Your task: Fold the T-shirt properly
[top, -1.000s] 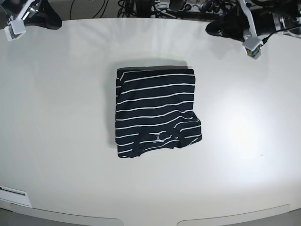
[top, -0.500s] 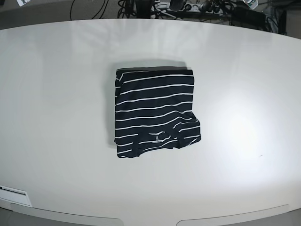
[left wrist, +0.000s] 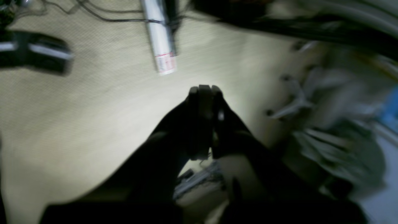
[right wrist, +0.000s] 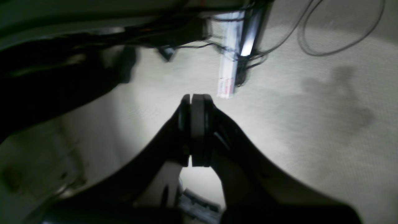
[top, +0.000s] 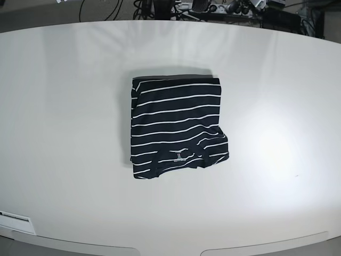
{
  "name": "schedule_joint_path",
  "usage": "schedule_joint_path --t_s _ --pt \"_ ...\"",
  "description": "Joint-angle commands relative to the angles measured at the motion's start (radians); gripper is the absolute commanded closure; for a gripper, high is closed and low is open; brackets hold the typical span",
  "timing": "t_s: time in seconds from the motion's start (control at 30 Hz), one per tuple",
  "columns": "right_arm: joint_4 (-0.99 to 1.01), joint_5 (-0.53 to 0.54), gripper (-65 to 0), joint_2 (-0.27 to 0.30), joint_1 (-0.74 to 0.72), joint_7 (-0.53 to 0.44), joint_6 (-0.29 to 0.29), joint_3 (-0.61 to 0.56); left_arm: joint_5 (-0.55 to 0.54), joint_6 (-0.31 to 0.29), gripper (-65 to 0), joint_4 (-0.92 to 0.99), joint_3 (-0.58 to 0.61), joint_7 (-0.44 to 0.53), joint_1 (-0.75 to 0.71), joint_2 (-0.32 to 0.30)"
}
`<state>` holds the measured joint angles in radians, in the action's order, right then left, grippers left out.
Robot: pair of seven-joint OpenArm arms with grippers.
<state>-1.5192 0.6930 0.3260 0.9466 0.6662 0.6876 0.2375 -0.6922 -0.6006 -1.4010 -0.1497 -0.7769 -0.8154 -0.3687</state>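
The T-shirt (top: 177, 127), black with thin white stripes and a small white label mark near its front edge, lies folded into a compact rectangle in the middle of the white table (top: 64, 106). Only the tips of both arms show at the top edge of the base view. In the left wrist view my left gripper (left wrist: 202, 90) is shut and empty, hanging over a beige floor. In the right wrist view my right gripper (right wrist: 196, 98) is shut and empty, also over the floor. Both are far from the shirt.
Cables and equipment (top: 202, 6) lie beyond the table's far edge. A white tube with a red-printed label (left wrist: 160, 37) and cables lie on the floor; the tube also shows in the right wrist view (right wrist: 228, 74). A paper label (top: 13, 217) sits at the table's front left.
Both arms have drawn back off the far corners of the table and all but left the base view. The folded T-shirt has not moved.
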Motion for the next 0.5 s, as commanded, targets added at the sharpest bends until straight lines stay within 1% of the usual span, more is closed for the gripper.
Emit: schedule_joint_path --t_s 0.0,0.07,0.1,0.13,0.2,0.27,0.3,0.33,0.37,0.47 --pt "0.037 -0.04 0.0 0.008 -0.016 -0.059 0.011 -0.027 0.051 -0.001 0.0 0.061 0.023 0.069 0.018 -0.008" --pt "0.14 -0.161 0.0 0.007 -0.09 -0.158 0.005 -0.093 0.178 0.011 0.0 0.208 0.071 0.236 0.089 -0.007" --pt "0.193 -0.224 0.0 0.007 -0.129 -0.193 -0.034 -0.126 0.232 0.031 0.0 0.283 0.094 0.314 0.126 -0.005" --pt "0.25 -0.282 0.0 0.007 -0.168 -0.223 -0.084 -0.158 0.283 0.062 0.0 0.359 0.114 0.392 0.163 0.0" --pt "0.368 -0.368 0.0 0.007 -0.249 -0.291 -0.183 -0.222 0.37 0.146 0.0 0.51 0.152 0.585 0.237 0.013" --pt "0.492 -0.395 0.0 0.005 -0.327 -0.366 -0.267 -0.283 0.426 0.218 0.0 0.657 0.19 0.78 0.304 0.029" --pt "0.55 -0.395 0.0 0.0 -0.359 -0.395 -0.289 -0.314 0.443 0.239 0.0 0.722 0.209 0.857 0.333 0.037" --pt "0.604 -0.394 0.0 -0.006 -0.39 -0.411 -0.303 -0.346 0.461 0.247 0.0 0.781 0.229 0.913 0.361 0.047" --pt "0.653 -0.395 0.0 -0.015 -0.421 -0.414 -0.316 -0.377 0.473 0.247 0.0 0.834 0.251 0.944 0.387 0.058" --pt "0.76 -0.401 0.0 -0.061 -0.49 -0.421 -0.37 -0.458 0.473 0.251 0.0 0.927 0.328 0.957 0.448 0.101"
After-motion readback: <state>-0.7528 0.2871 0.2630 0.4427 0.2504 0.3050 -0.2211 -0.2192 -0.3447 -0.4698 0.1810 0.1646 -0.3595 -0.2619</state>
